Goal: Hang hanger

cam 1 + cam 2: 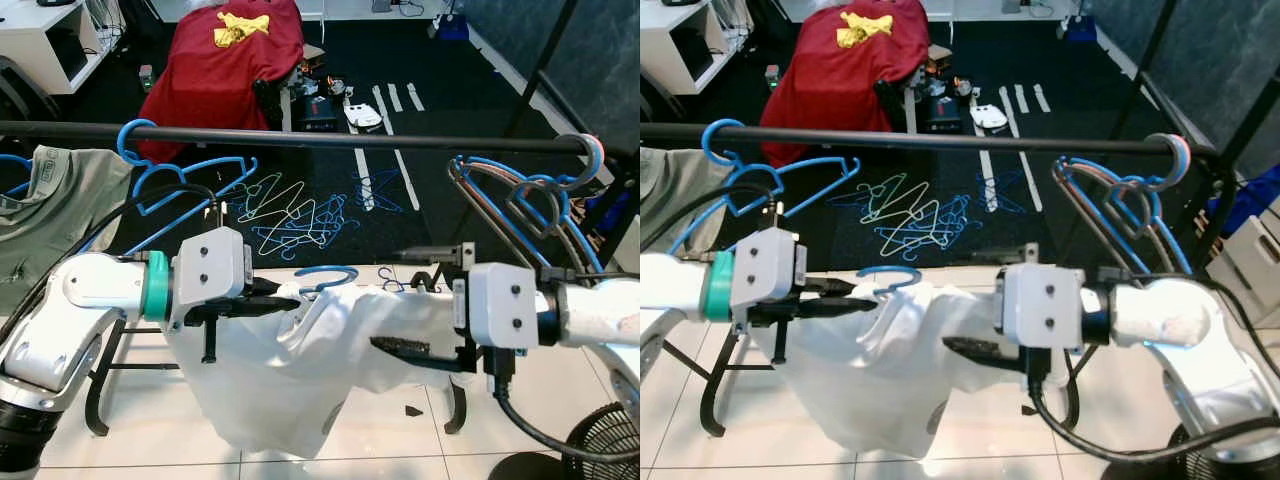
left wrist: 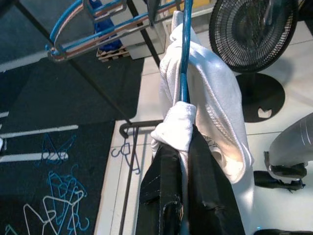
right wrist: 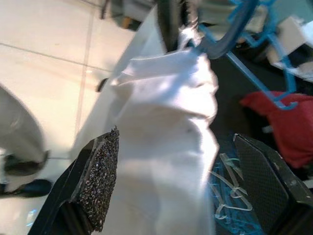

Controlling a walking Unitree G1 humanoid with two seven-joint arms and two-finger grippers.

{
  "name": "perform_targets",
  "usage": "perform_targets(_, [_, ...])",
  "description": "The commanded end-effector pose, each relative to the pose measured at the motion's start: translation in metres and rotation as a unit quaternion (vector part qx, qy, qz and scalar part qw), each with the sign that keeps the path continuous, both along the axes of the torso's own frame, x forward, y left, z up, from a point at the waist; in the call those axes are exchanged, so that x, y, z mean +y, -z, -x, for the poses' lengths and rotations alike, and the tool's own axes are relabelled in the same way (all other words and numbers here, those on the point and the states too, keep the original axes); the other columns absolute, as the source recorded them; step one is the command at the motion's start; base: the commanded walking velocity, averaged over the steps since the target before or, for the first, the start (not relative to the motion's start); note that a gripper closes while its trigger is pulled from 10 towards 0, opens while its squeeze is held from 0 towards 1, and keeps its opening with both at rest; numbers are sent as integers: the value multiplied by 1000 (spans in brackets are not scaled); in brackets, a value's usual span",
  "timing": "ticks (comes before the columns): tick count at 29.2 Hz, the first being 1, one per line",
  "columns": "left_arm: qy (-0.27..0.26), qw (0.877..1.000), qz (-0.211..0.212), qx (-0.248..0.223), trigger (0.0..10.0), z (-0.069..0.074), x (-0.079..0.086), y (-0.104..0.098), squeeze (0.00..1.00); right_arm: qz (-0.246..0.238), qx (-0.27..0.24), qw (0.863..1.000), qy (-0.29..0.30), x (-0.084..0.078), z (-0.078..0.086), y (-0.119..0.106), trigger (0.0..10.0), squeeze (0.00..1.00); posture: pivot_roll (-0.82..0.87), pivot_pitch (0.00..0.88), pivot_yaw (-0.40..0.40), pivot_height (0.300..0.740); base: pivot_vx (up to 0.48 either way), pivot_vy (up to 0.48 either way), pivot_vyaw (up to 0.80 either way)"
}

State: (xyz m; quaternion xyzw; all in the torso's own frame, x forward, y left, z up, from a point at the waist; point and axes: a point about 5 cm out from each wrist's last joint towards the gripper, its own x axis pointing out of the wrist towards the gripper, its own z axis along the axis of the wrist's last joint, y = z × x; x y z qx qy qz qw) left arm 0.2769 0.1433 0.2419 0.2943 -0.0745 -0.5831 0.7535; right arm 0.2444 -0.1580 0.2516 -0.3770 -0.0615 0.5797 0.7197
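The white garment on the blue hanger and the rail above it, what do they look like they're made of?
White garment: soft matte woven cloth, likely cotton; it folds and drapes limply. Blue hanger: probably plastic or coated wire; smooth, glossy and thin. Rail: seemingly metal tube, black satin finish, straight.

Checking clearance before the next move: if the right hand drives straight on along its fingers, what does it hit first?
Most likely the white garment: it lies directly between the open fingers of the right hand, draped on the blue hanger. Depth beyond the cloth is unclear.
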Motion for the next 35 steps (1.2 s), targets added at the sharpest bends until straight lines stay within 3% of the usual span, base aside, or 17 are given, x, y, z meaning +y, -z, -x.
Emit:
perform_targets(1, [20, 1000, 3, -11, 10000, 3, -4, -5, 0, 5, 22, 1000, -7, 0, 0, 6, 10000, 1000, -65, 39, 142, 740, 0, 0, 0])
perform_targets(3, [31, 999, 4, -18, 10000, 5, -5, -8, 0, 13, 29, 999, -5, -1, -4, 9, 10000, 1000, -62, 40, 141, 740, 0, 0, 0])
perform_targets(4, [39, 999, 4, -23, 10000, 7, -6, -10, 0, 16, 29, 999, -1, -1, -9, 10, 10000, 212, -58, 40, 141, 740, 0, 0, 0])
perform_targets(5, [46, 999, 3, -28, 10000, 9, -7, -12, 0, 18, 31, 999, 0, -1, -13, 10, 10000, 0, -56, 40, 139, 740, 0, 0, 0])
perform_targets(9, [64, 997, -9, -47, 10000, 15, -10, -11, 0, 20, 31, 999, -3, 0, -25, 10, 10000, 0, -50, 42, 134, 740, 0, 0, 0])
perform_targets(16, [71, 996, -16, -56, 10000, 17, -12, -8, 0, 21, 37, 999, -16, 2, -28, 9, 10000, 0, -48, 44, 131, 740, 0, 0, 0])
perform_targets(17, [72, 996, -17, -58, 10000, 16, -13, -8, 0, 21, 45, 998, -26, 4, -28, 9, 4667, 0, -47, 44, 129, 740, 0, 0, 0])
perform_targets(18, [72, 996, -17, -58, 10000, 16, -13, -8, 0, 21, 45, 998, -26, 4, -28, 9, 4667, 0, -47, 44, 129, 740, 0, 0, 0])
perform_targets(19, [73, 995, -21, -62, 10000, 15, -14, -6, 0, 23, 53, 998, -39, 5, -26, 9, 1529, 0, -49, 46, 128, 740, 0, 0, 0])
perform_targets(20, [73, 995, -24, -64, 10000, 14, -15, -5, 0, 23, 60, 997, -49, 7, -25, 9, 0, 0, -51, 47, 128, 740, 0, 0, 0])
perform_targets(35, [79, 994, -28, -74, 10000, 0, -25, -2, 0, 32, 94, 991, -88, 9, -16, 15, 0, 0, -65, 50, 139, 740, 0, 0, 0])
